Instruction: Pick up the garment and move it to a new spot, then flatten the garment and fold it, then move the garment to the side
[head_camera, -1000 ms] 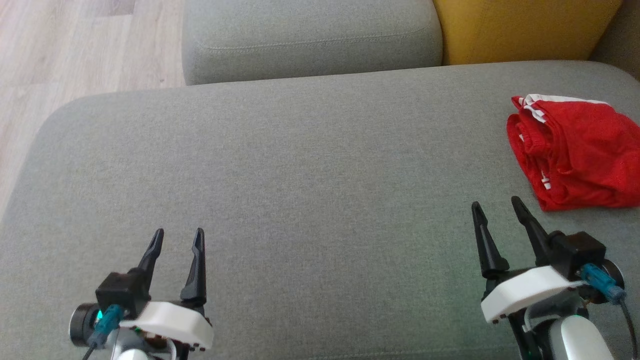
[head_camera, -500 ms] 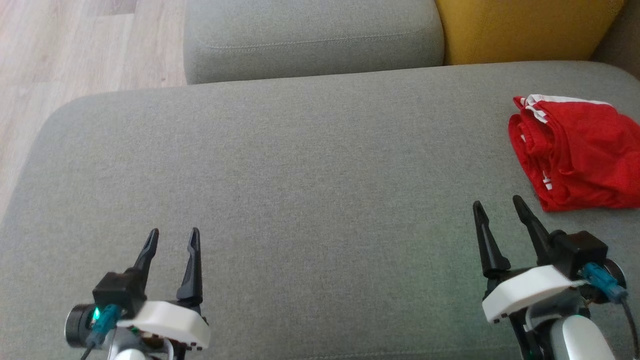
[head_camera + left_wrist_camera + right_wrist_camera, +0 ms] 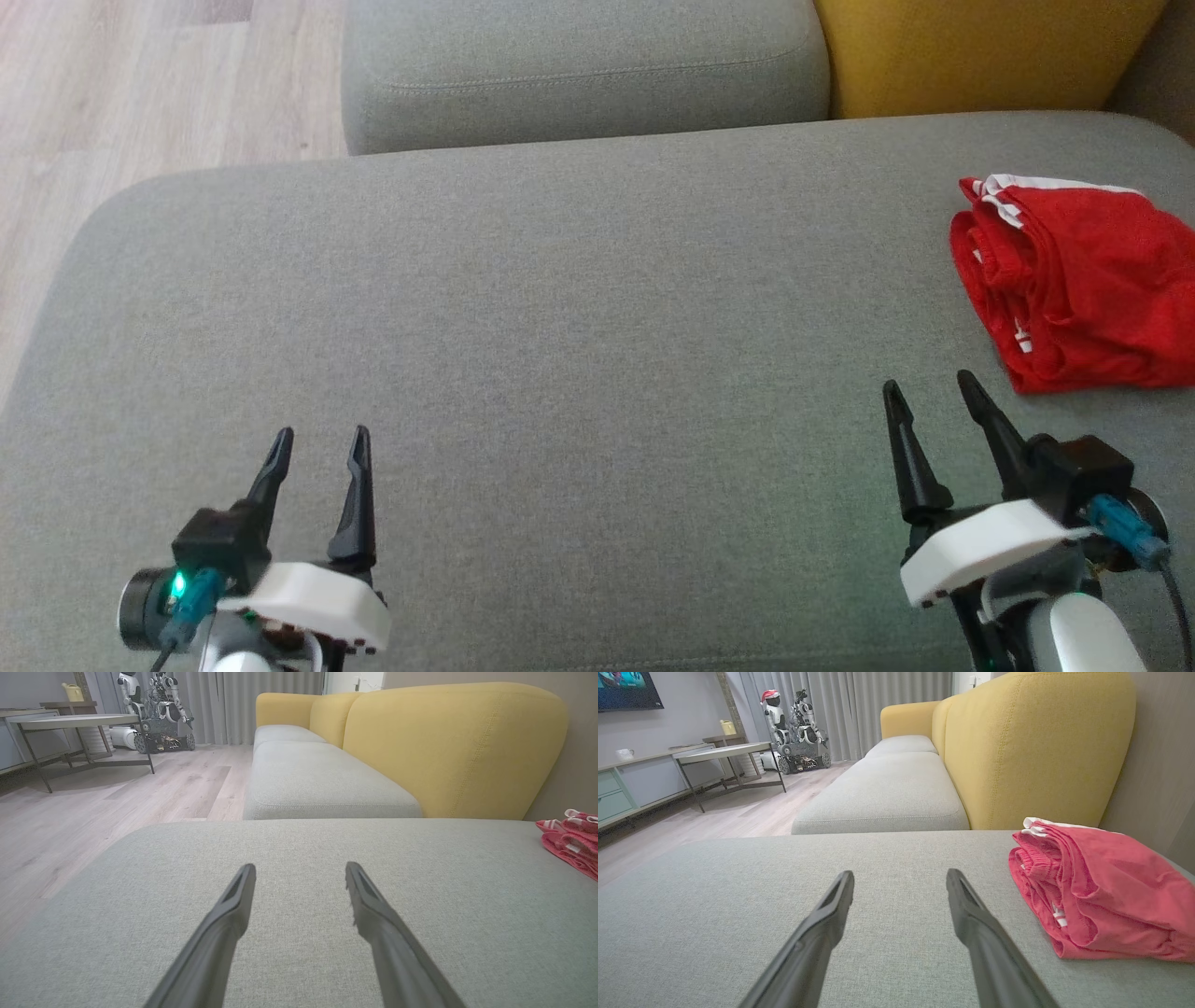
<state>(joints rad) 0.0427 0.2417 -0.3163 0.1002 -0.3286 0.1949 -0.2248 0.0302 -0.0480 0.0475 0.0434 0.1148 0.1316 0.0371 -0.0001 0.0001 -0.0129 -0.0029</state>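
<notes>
Right now the garment, red with white trim, lies folded in a loose bundle on the far right of the grey sofa seat, near the yellow backrest. The right gripper hovers just beside the bundle's near corner without touching it. Its fingers are spread and hold nothing. The left gripper hangs over the near left part of the seat, well apart from the garment, and its fingers are likewise spread and empty. In the right wrist view the bundle sits to the right of the fingers, with its gathered waistband edge turned toward them. A second grey seat adjoins at the back, with pale wood floor to its left. In the left wrist view another robot stands across the room by grey curtains.
</notes>
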